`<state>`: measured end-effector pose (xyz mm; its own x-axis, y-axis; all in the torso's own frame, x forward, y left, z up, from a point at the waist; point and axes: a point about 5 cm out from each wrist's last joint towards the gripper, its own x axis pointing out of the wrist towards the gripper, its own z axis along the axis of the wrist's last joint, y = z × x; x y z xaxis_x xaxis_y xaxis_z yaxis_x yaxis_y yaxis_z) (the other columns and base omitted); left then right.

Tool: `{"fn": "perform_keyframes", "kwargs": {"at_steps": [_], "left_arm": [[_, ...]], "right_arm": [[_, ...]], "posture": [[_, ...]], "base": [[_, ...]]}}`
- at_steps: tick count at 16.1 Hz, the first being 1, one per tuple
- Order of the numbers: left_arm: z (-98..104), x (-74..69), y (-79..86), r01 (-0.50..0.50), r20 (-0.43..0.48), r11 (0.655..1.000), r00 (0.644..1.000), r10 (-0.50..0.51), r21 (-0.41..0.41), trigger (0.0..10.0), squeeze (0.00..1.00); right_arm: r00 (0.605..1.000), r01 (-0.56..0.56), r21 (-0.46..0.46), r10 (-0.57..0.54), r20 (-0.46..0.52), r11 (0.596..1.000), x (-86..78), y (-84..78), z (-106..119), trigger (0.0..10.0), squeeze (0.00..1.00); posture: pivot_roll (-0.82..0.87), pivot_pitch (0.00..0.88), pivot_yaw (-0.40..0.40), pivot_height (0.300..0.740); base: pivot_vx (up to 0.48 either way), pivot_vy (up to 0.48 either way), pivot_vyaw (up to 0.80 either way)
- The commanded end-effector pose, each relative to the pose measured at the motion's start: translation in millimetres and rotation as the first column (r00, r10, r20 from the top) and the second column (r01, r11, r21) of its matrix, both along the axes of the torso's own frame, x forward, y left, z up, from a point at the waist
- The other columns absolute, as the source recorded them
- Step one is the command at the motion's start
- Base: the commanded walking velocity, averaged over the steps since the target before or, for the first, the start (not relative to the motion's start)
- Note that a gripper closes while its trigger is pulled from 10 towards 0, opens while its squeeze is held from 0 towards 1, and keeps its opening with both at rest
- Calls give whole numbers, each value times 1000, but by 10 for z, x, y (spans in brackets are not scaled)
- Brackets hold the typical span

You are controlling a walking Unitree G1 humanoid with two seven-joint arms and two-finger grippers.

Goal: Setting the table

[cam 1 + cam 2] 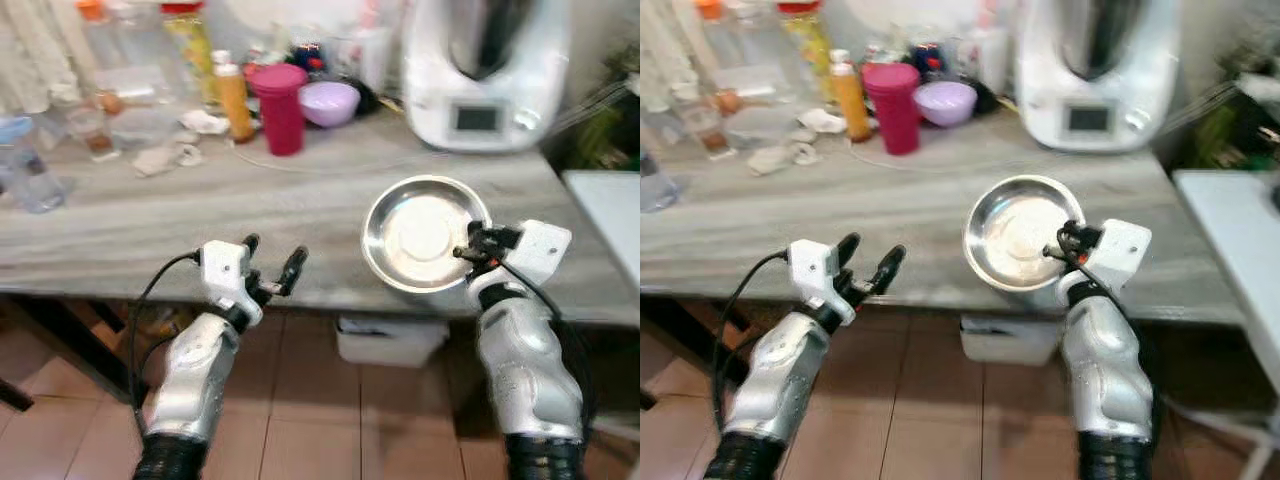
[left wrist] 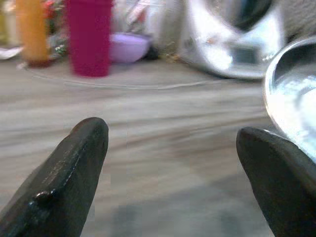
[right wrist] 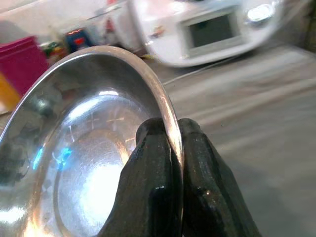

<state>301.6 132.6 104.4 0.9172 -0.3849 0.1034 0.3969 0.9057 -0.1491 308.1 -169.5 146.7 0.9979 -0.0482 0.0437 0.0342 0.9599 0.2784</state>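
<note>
The steel plate [image 1: 425,233], at the worktop [image 1: 200,215] front edge, is pinched by its rim in the right end effector [image 3: 170,143]; the left end effector [image 1: 272,262] is held released. Level lowering is advised before release.

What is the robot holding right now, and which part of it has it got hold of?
The right gripper holds the steel plate by its rim, one finger on each side of the edge. The left gripper is open and holds nothing.

Bare table [image 1: 200,215] ahead; magenta cup [image 1: 279,108], bottles [image 1: 232,97], probably jars crowd its back.
</note>
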Motion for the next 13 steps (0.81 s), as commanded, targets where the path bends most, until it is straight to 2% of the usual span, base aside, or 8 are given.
{"fn": "perform_keyframes", "kwargs": {"at_steps": [1, 5, 10, 13], "left_arm": [[62, 15, -33, 13, 24, 1000, 1000, -13, 1, 10000, 0], [52, -88, 44, 18, 42, 998, 999, -20, 61, 10000, 0], [1, -358, 93, 155, 24, 977, 987, -160, 146, 10000, 0], [7, -430, 104, 234, 12, 953, 970, -241, 195, 10000, 0]], "right_arm": [[1000, 15, -7, -15, 5, 1000, 5, -59, 14, 10000, 0], [1000, -12, -2, 12, -1, 1000, 37, -51, 21, 10000, 0], [998, -42, 57, 44, -43, 998, 125, -44, -1, 10000, 0], [994, -71, 83, 77, -80, 994, 251, 5, -8, 10000, 0]], "posture": [[-220, 55, 44, 740], [-211, 63, 42, 740], [-206, 73, 42, 740], [-204, 84, 49, 740]], "base": [[0, 0, 0], [0, 0, 0], [0, 0, 0], [0, 0, 0]]}}
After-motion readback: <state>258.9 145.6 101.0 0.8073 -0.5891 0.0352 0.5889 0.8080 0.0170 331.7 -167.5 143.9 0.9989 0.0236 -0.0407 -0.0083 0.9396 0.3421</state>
